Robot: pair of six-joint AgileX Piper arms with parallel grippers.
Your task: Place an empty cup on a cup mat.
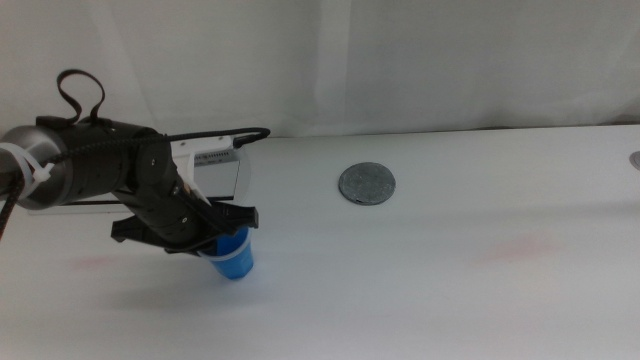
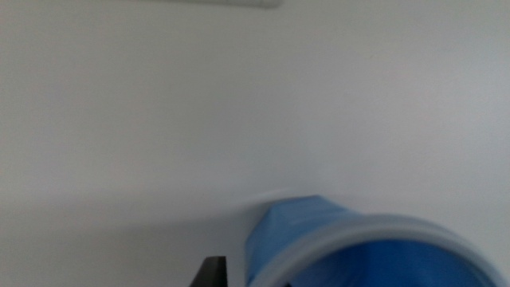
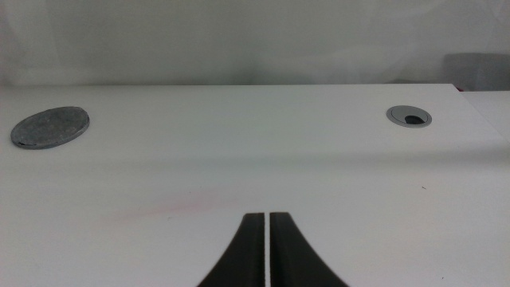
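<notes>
Left gripper (image 1: 222, 232) sits low over the white table (image 1: 420, 280), its dark jaws closed around the cup (image 1: 233, 256), which hangs just below and slightly forward of the fingertips. Cup is small, bright blue plastic, tapered toward its base; in the middle view only the lower body shows beneath the jaws, with a paler band across its side. Left wrist view gives it at very close range: a rolled, lighter blue rim (image 2: 374, 239) curving across the frame, deeper blue inside, the outer wall sloping away toward the table; whether the base touches the surface cannot be told. A sliver of one dark jaw shows beside the cup wall there. The cup mat (image 1: 366, 184) lies well apart from the gripper, out ahead of it and toward the right arm's side, flat on the table: a round, speckled dark grey disc with nothing on it. Behind the left arm, a white rectangular panel (image 1: 215, 170) rests on the table. Right gripper (image 3: 267, 251) waits low over the table, jaws nearly together with only a thin slit between them; the mat (image 3: 49, 127) lies far ahead of it, and a round grey grommet (image 3: 409, 117) is set in the tabletop further off.
</notes>
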